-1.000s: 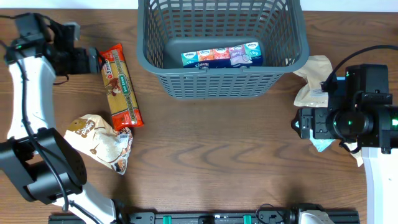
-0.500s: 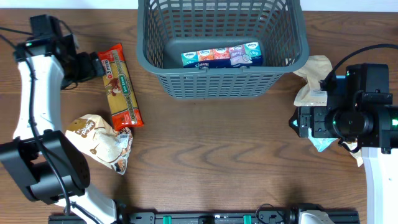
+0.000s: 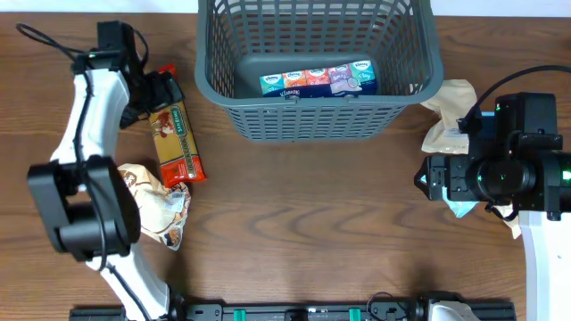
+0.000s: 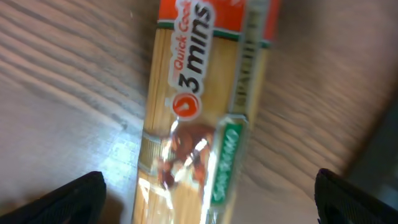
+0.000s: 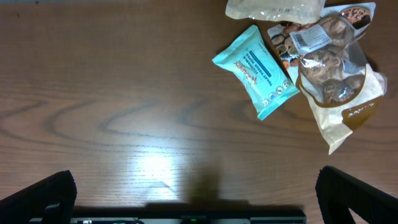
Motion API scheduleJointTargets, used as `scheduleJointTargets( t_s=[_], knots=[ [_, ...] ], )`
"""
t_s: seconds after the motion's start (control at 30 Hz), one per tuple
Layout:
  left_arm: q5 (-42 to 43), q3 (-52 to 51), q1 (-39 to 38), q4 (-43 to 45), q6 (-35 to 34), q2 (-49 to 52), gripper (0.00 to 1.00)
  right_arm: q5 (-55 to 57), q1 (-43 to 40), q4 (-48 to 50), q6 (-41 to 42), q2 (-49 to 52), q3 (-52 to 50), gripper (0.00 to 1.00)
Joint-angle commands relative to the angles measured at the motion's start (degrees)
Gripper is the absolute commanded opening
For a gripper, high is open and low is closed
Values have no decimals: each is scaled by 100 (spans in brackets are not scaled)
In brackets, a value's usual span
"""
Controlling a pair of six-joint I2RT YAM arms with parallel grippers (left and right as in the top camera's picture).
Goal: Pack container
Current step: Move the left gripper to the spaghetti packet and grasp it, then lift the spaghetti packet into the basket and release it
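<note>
- The left gripper (image 3: pixel 153 89) hovers over the top end of the long orange-and-green spaghetti packet (image 3: pixel 176 134). Its fingers are spread wide with nothing between them.
- I'd call this the reach for the next item. The wrist view is filled with the packet's "3 mins" label, so the arm is low over it.
- The large dark grey slotted plastic basket (image 3: pixel 312 120) sits at the far middle of the table, just right of the packet. A multicoloured pack of tissues (image 3: pixel 318 79) lies along its near wall.
- The next move probably calls for a straight drop and a pinch across the packet's narrow width. A long packet may sag or swing, so the lift must clear that thick rim.
- The right gripper (image 3: pixel 428 176) hangs wide open and empty over bare wood. A teal sachet (image 5: pixel 255 71) and a windowed paper bag of brown dried mushrooms lie nearby.
- A brown-and-white snack bag (image 3: pixel 147 201) touches the spaghetti's near end.
- The brown wood-grain table (image 3: pixel 312 232) catches some glare. Of the room, only a pale strip shows beyond the far edge.
</note>
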Motion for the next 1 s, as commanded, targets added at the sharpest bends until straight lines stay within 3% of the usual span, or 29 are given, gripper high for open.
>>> scheduleJointTargets(
  t_s=[0.0, 0.6, 0.63, 0.7, 0.83, 0.97],
  knots=[
    [-61, -44, 17, 66, 55, 302, 99, -37, -68, -22, 57, 4, 79, 99],
    [-214, -44, 17, 275, 1080, 1132, 99, -39, -68, -120, 61, 4, 79, 99],
    [-214, -44, 17, 278, 1152, 1169, 94, -39, -68, -140, 61, 4, 79, 99],
    [-216, -44, 17, 308, 1187, 1215, 57, -39, -68, -160, 61, 4, 79, 99],
    [-262, -44, 24, 398, 1185, 1237, 8, -39, -68, -177, 63, 4, 79, 99],
    [-431, -42, 24, 570, 1274, 1215, 6, -39, -68, -170, 61, 4, 79, 99]
  ],
)
